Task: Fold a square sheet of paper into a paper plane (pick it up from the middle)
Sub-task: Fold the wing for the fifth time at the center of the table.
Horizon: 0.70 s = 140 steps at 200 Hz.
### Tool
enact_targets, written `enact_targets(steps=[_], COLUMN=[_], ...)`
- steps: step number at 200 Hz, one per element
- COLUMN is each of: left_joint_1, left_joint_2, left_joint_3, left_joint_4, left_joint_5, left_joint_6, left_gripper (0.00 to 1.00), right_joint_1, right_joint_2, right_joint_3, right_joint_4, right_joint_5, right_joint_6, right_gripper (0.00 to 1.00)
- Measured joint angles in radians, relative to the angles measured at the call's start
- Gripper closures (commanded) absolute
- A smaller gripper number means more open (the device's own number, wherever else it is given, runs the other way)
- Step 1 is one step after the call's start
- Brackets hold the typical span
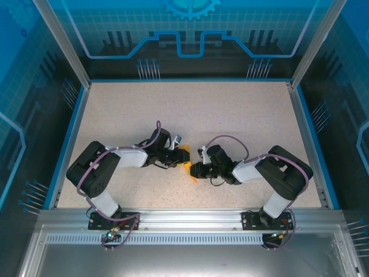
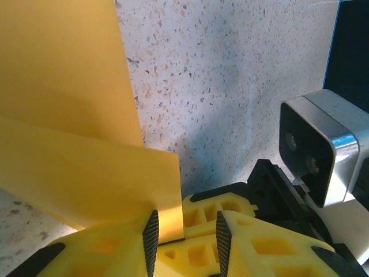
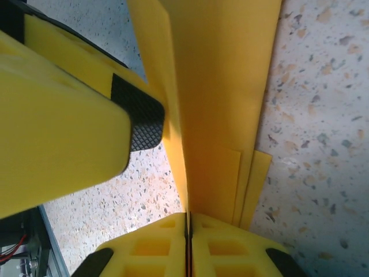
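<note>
The right gripper (image 3: pixel 188 228) is the thing to steer by. Its jaws are pressed together on the sheet of paper (image 3: pixel 225 86) with only a hairline seam between them, and the orange-yellow paper rises straight out of that seam. The sheet is folded. Just above the right gripper several layered edges show, stepped one behind another, but I cannot count the folds because the far end of the paper runs off the edge of the wrist view.

The left gripper (image 2: pixel 185 238) sits just beside the right gripper, facing it. Its jaws are spread, with a clear gap between the two ribbed black pads (image 2: pixel 151 238). A corner of the sheet dips into that gap, close against one pad, though I cannot tell whether it truly touches. From the right gripper's own camera, one of those pads lies against the side of the paper, and the other finger shows large in the left foreground.

A silver camera housing (image 2: pixel 314 153) sits on the right gripper's wrist, partly cut off in the left wrist view.

From overhead, the right gripper hangs low over the speckled tabletop (image 1: pixel 190 109). The two arms cover most of the paper there, and only small orange slivers peep out around and between the two grippers.
</note>
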Motion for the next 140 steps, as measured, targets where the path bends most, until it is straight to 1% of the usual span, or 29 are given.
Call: enact_targets(steps=[46,106,140], left_joint_1=[0.0,0.0,0.0], left_joint_2=[0.085,0.087,0.087], left_joint_3=[0.016,0.018,0.018], left_joint_4=[0.02,0.022,0.021], left_joint_5=[0.002,0.004,0.003], left_joint_6=[0.011,0.019,0.023], left_gripper=[0.66,0.67,0.68], right_joint_1=[-0.003,-0.003,-0.003], right_joint_2=[-0.001,-0.023,-0.076], right_joint_3=[0.001,0.013,0.011], right_joint_4=[0.001,-0.047,-0.12], right_joint_5=[-0.008,-0.007,0.01], right_joint_6=[0.015,0.019,0.023], right_gripper=[0.85,0.81,0.8])
